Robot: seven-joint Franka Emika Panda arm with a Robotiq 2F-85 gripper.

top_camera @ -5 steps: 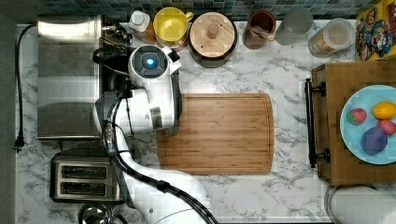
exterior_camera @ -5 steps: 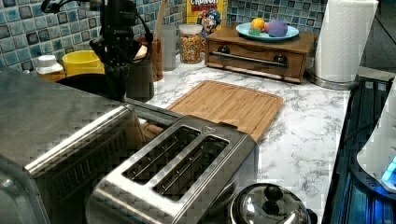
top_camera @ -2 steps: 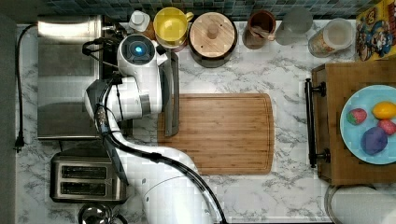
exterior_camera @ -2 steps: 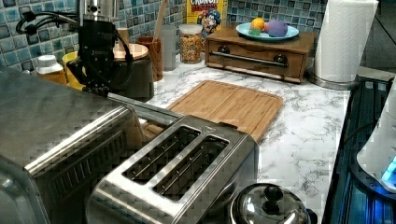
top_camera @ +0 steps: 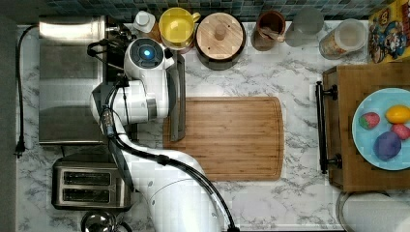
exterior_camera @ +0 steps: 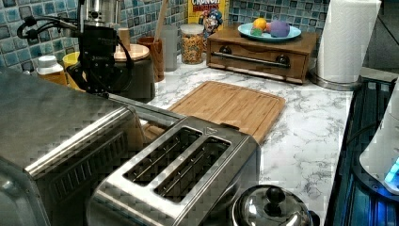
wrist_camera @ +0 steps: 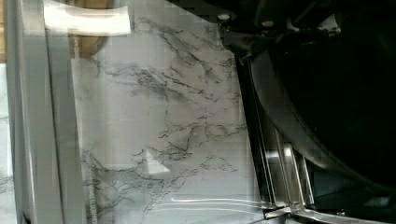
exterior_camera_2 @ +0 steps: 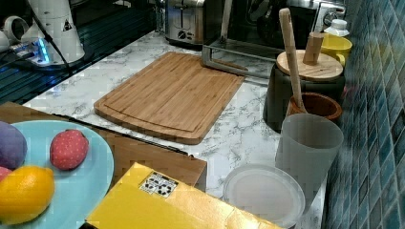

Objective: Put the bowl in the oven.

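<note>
Stainless oven (top_camera: pixel 70 82) gapes, door (wrist_camera: pixel 154 116) folded down beneath the tool (exterior_camera: pixel 96 70). Black bowl (wrist_camera: pixel 345 93) sits beside the tool at the oven's mouth. Its grip can't be told. Slide in level, clear the rack.

A home kitchen here: a marble countertop (top_camera: pixel 300 72) backed by blue-green wall tiles (exterior_camera: pixel 141 14), with a toaster oven (top_camera: pixel 70 82) and a two-slot toaster (top_camera: pixel 89 184) side by side. A wooden cutting board (top_camera: pixel 232 137) lies in the middle, a cereal box (exterior_camera: pixel 206 14) and paper towel roll (exterior_camera: pixel 347 40) stand at the back.
</note>
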